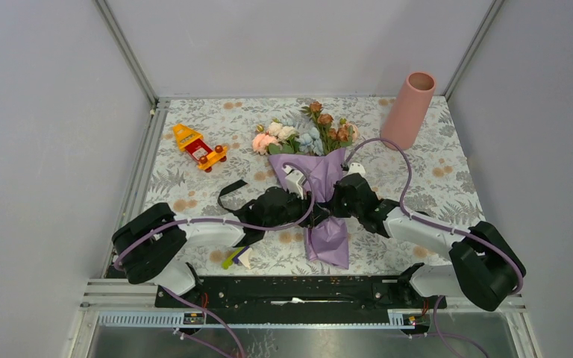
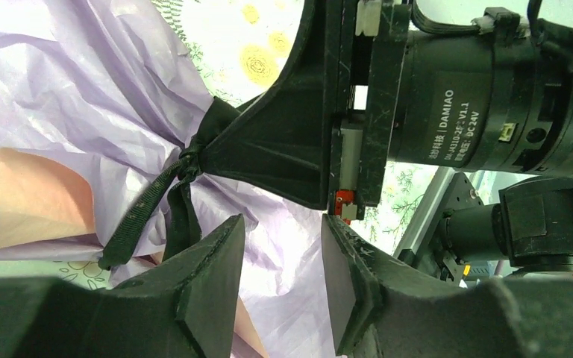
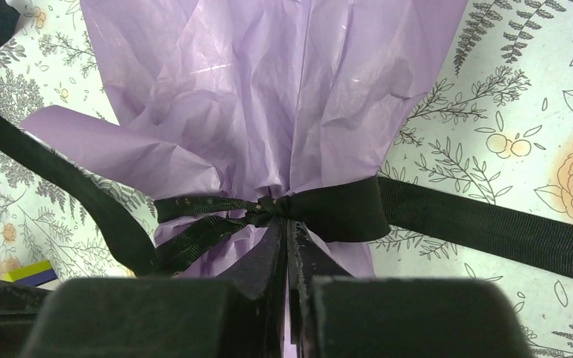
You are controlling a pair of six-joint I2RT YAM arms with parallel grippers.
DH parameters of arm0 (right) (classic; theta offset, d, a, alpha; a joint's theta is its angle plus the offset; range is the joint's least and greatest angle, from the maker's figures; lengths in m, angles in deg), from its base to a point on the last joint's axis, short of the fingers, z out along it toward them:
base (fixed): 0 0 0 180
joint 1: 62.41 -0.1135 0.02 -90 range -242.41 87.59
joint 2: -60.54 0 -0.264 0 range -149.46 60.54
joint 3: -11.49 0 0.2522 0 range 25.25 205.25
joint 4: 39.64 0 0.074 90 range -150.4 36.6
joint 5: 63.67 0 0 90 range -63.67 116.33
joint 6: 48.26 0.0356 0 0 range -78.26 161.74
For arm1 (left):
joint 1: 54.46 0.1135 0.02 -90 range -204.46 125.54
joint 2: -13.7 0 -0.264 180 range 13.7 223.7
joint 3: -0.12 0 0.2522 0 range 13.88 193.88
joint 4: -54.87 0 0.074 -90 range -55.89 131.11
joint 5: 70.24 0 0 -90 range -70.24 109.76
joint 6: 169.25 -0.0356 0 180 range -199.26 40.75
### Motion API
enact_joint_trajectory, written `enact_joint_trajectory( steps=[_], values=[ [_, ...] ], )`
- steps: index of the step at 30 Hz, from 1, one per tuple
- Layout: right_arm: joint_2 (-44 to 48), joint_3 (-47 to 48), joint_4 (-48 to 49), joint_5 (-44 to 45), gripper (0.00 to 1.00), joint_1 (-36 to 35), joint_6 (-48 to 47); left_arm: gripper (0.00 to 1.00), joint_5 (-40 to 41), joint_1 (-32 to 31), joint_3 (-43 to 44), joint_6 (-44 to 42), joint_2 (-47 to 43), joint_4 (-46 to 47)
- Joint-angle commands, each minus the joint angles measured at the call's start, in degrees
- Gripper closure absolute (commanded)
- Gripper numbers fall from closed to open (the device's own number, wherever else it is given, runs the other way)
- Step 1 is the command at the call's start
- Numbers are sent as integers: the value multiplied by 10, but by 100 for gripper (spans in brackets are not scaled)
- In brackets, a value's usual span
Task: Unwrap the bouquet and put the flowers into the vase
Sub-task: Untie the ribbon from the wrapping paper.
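The bouquet (image 1: 321, 175) lies in the middle of the table, wrapped in crinkled purple paper (image 3: 268, 89). Its flowers (image 1: 306, 134) point toward the back. A black ribbon (image 3: 343, 212) is tied round its waist, with one tail (image 1: 227, 188) trailing left. My right gripper (image 3: 287, 224) is shut, its tips pinching the ribbon at the knot (image 3: 276, 207). My left gripper (image 2: 280, 246) stands open just beside it, over the lower paper (image 2: 283, 298), with nothing between its fingers. A pink inner side of the paper (image 2: 30, 194) shows. The salmon vase (image 1: 410, 108) stands upright at the back right.
A yellow and red toy (image 1: 198, 145) lies at the back left. A small yellow and purple item (image 1: 235, 257) sits by the left arm near the front edge. Grey walls enclose the table on three sides.
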Motion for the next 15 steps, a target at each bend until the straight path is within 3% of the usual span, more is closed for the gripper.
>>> enact_joint_trajectory(
  steps=[1,8,15],
  values=[
    [6,34,24,6,100,3,-13,55,26,-7,-11,6,-18,42],
    [68,36,5,-14,100,3,-12,56,48,-7,9,-20,-40,-2],
    [73,46,-14,-35,100,2,-2,64,112,-6,35,-40,-25,-34]
  ],
)
